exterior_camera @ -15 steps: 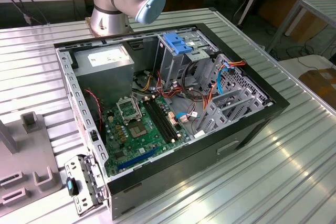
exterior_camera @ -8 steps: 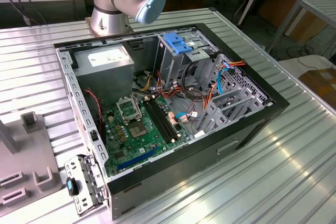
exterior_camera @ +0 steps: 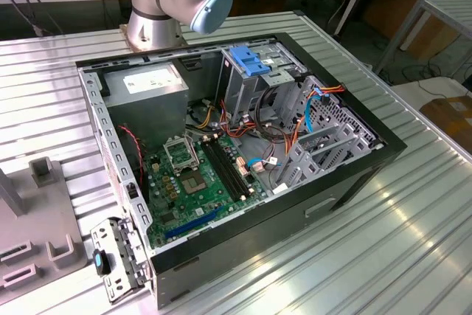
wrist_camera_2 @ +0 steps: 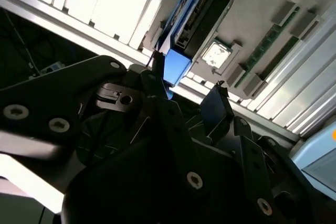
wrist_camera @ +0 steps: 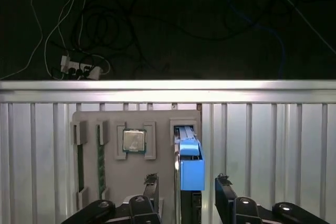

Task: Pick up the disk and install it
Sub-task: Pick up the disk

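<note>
Scanning the exterior view, we see an open computer case (exterior_camera: 243, 145) on the tabletop (exterior_camera: 413, 204). In the second wrist view, our end effector (wrist_camera_2: 187, 74) hangs released near the disk (wrist_camera_2: 202, 9). In the first wrist view, the disk (wrist_camera: 191, 167) stands in a grey fixture (wrist_camera: 121, 182), untouched between the fingers (wrist_camera: 223, 188).

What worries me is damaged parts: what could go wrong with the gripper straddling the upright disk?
1. The open black gripper sits off-centre around the dark grey disk in its light-blue plastic carrier; closing could tilt or jam it in its slot of the grey fixture plate.
2. The square silver processor chip lies in the neighbouring pocket; a skewed lift might knock it.
</note>
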`<act>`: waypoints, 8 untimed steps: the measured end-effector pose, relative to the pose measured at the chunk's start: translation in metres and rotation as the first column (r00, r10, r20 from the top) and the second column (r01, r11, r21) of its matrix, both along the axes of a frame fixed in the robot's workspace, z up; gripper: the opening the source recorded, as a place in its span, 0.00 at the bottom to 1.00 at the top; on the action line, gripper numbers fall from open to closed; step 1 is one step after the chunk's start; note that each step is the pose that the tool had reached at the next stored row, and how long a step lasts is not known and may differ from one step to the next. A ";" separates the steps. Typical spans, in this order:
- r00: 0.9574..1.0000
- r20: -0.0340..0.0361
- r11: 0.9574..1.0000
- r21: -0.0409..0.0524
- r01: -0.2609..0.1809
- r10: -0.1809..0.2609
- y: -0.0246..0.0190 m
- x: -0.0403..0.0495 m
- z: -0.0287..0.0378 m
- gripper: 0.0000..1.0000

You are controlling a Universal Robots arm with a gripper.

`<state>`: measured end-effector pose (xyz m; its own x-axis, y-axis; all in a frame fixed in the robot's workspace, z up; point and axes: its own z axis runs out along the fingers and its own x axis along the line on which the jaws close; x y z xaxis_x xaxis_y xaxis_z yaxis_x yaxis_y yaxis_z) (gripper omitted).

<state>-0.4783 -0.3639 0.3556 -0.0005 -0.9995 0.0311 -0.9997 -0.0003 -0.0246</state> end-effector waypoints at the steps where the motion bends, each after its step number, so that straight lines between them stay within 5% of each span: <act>1: 1.000 0.000 1.000 0.000 0.000 0.000 0.0000 -0.0001 -0.0021 0.55; 8: 1.000 -0.009 1.000 0.000 0.015 -0.015 0.0001 -0.0004 -0.0185 0.55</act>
